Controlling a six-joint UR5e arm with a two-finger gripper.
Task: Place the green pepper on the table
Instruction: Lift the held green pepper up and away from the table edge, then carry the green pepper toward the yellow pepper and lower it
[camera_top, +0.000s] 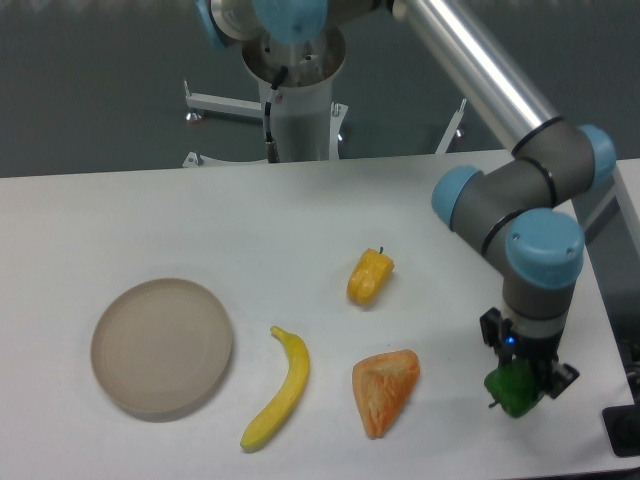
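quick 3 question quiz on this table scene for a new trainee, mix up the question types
1. True or false: the gripper is shut on the green pepper.
2. Which item lies nearest the plate? A) yellow pepper B) banana C) orange wedge
3. Fill in: the green pepper is at the table's ______ side in the camera view, past the orange wedge.

Key
1. True; the fingers close around it.
2. B
3. right
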